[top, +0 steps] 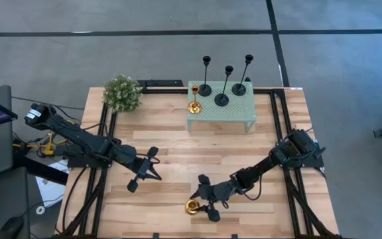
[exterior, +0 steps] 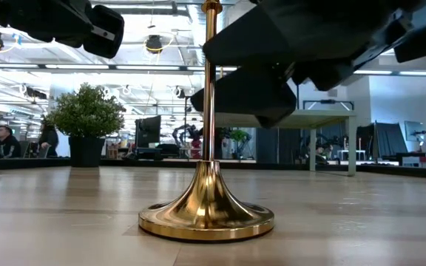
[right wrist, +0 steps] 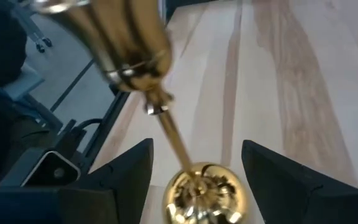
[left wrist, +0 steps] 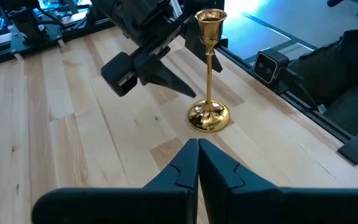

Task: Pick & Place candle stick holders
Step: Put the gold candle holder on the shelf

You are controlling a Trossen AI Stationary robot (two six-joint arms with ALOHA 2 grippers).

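Five candle holders are out, and the one being worked on is a gold candle holder point(top: 191, 207) standing upright on its round base near the front edge of the wooden table point(top: 171, 143), well away from the mesh stand point(top: 221, 114) at the back. The right gripper point(top: 203, 197) sits around its stem with the fingers point(right wrist: 291, 177) spread wide on either side, not touching it. A second gold holder point(top: 194, 106) stands on the near left corner of the mesh stand, and three black holders point(top: 222, 99) stand in a loose row on its top behind that. The left gripper point(top: 143, 174) hangs over the bare boards to the front left of the stand, fingers pressed together and empty. A small bushy plant point(top: 122, 92) sits at the back edge, to the left of the stand. The tabletop is pale planks. Beyond it the room is a bright open workshop with ceiling lights, desks, screens and a person point(exterior: 4, 140) seated far off.
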